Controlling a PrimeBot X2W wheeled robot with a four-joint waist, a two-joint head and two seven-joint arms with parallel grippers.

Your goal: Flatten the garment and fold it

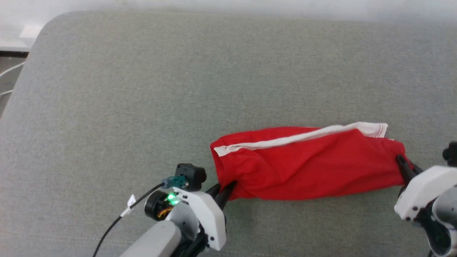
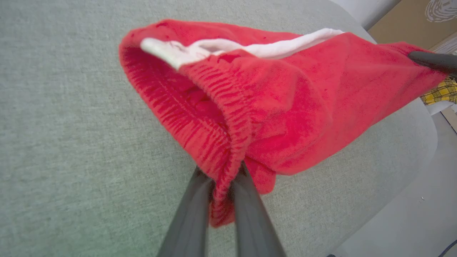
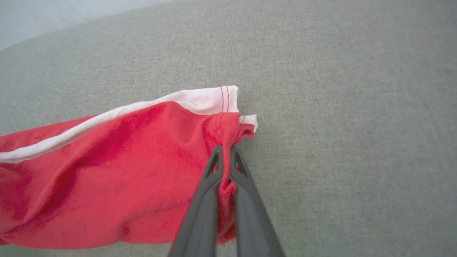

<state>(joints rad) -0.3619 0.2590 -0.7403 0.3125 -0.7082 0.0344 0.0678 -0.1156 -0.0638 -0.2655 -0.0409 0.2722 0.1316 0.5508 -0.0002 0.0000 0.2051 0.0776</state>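
Head view: thin red shorts, ribbed elastic waistband leftward, white stripe along the far edge, stretched left to right on grey woven upholstery, seemingly lifted slightly; left gripper pinches the waistband; right gripper clamps the hem end.

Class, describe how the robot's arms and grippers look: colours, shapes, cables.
Left gripper: two long dark grey tapering fingers, white housing, pale grey forearm, black camera block, teal plug, black cable with white tag, green light. Right gripper: same dark fingers, white housing.
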